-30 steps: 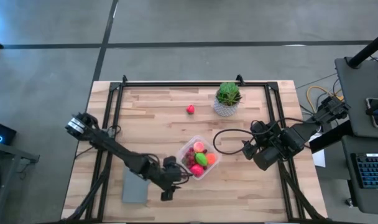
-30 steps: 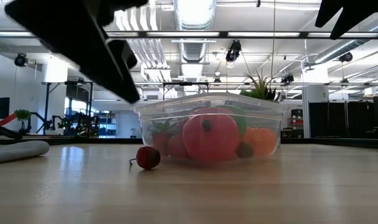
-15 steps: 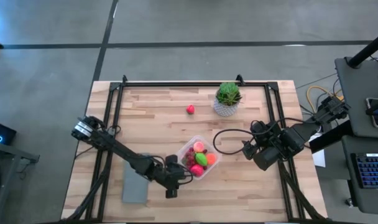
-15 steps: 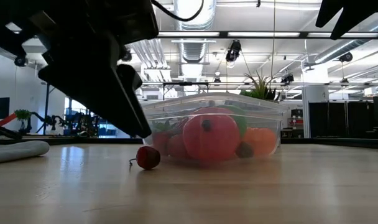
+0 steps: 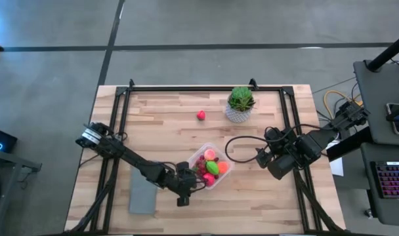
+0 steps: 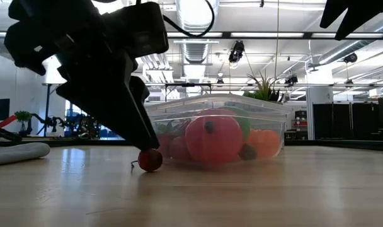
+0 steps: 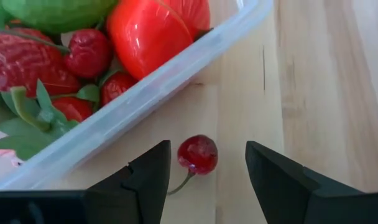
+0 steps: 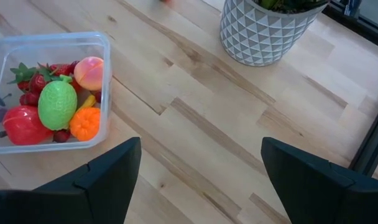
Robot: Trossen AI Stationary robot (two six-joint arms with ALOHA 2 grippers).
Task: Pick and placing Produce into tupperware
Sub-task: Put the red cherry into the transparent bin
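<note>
I had the left gripper (image 7: 204, 180) down at a loose cherry (image 7: 198, 154) lying just outside the tupperware (image 7: 145, 99), fingers apart either side, nothing held. Next I judged: close on it, lift, carry it over the rim. Right gripper (image 8: 198, 180) waited, wide open.

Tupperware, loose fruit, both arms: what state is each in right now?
Tupperware: upright on the table, no lid, part filled with fruit.
Cherry: on the table just outside the tupperware, not held.
Red berry: loose on the table near the plant pot.
Left gripper: low over the table, jaws open either side of the cherry.
Right gripper: raised beside the tupperware, jaws open, empty.
</note>
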